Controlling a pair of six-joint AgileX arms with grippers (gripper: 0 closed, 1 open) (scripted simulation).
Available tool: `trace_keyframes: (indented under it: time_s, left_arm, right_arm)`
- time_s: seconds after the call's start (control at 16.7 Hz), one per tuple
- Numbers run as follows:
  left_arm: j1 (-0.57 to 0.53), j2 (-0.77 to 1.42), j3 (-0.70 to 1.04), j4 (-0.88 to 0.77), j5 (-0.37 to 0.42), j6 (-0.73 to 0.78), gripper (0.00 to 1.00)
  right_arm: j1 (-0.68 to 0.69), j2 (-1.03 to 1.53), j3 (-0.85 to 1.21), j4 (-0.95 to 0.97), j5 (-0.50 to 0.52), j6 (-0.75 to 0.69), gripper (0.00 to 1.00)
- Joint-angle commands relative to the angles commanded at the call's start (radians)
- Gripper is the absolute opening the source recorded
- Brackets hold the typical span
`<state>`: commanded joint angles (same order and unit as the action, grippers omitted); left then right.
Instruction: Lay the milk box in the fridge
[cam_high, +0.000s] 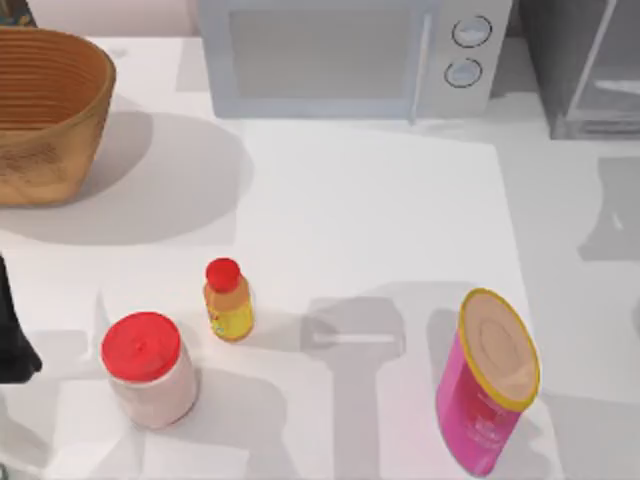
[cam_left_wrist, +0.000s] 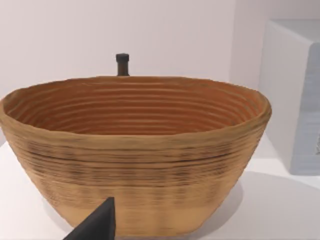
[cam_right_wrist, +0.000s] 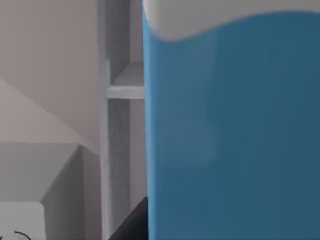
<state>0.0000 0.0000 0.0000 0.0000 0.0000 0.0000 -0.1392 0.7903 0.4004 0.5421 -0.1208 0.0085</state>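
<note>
The milk box looms sky-blue and white-topped right against the right wrist camera, a dark claw finger at its edge, whether grasping cannot be told; behind it stand the fridge frame and shelf; no lettering reads on it; on the worktop, the fridge sits far right; the left arm rests at the left edge.
</note>
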Motion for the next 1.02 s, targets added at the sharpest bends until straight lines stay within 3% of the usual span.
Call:
trace_keyframes:
  time_s: [0.54, 0.78, 1.02]
  left_arm:
    - [0.000, 0.000, 0.000, 0.000, 0.000, 0.000, 1.00]
    - [0.000, 0.000, 0.000, 0.000, 0.000, 0.000, 1.00]
    - [0.000, 0.000, 0.000, 0.000, 0.000, 0.000, 1.00]
  right_arm:
    - [-0.117, 1.045, 0.365, 0.489, -0.086, -0.006, 0.00]
    - [-0.137, 1.286, 0.505, 0.629, -0.121, 0.006, 0.00]
    - [-0.141, 1.362, 0.568, 0.677, -0.137, 0.017, 0.00]
